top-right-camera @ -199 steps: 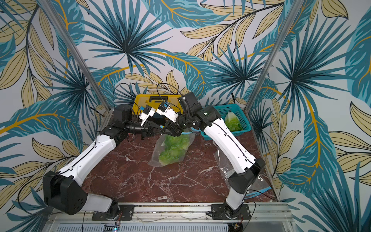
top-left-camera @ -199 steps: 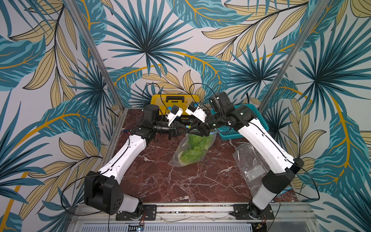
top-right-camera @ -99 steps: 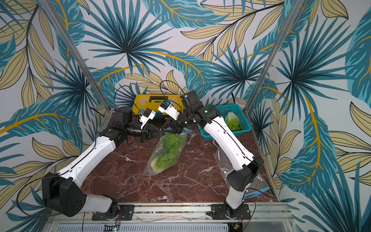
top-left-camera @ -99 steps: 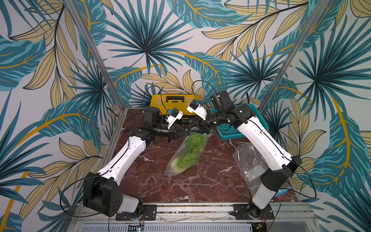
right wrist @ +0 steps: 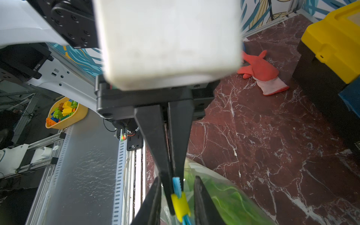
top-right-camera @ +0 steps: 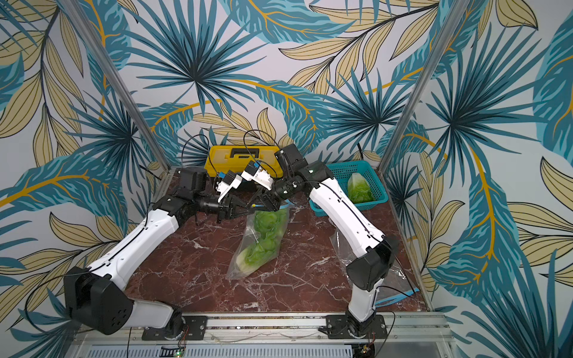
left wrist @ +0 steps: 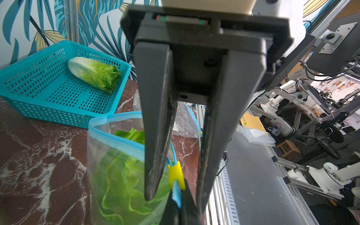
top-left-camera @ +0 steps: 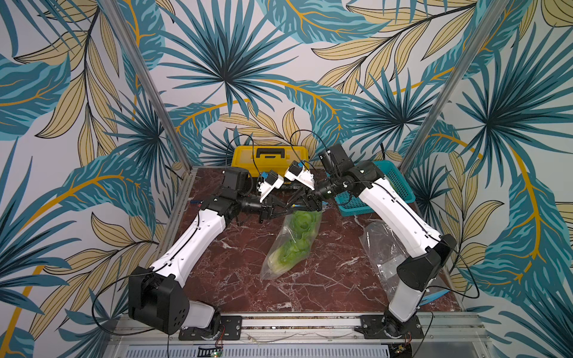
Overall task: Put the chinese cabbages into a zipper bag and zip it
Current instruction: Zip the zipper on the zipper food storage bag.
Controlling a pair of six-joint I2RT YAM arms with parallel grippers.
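A clear zipper bag [top-left-camera: 291,245] [top-right-camera: 260,245] hangs by its top at the table's middle, its lower end on the marble. Chinese cabbages [top-left-camera: 297,238] [left wrist: 120,185] show green inside it. Its blue-rimmed mouth [left wrist: 116,144] stands open. My left gripper [left wrist: 177,194] [top-right-camera: 252,207] is shut on the blue end tab of the zipper. My right gripper [right wrist: 178,178] [top-right-camera: 259,204] faces it, open, with one finger on each side of the yellow slider [right wrist: 180,204] [left wrist: 176,175]. Another chinese cabbage [top-right-camera: 359,189] [left wrist: 95,73] lies in the teal basket [top-right-camera: 378,198] [left wrist: 39,109].
A yellow toolbox [top-left-camera: 269,155] [right wrist: 331,48] stands at the back centre. A red glove [right wrist: 261,72] lies on the marble near it. A second clear bag [top-left-camera: 381,248] lies flat under my right arm. The teal basket sits at the back right corner.
Both grippers have shifted slightly down with the bag's top. The bag has swung to hang longer toward the front. My right gripper's jaws have narrowed around the slider.
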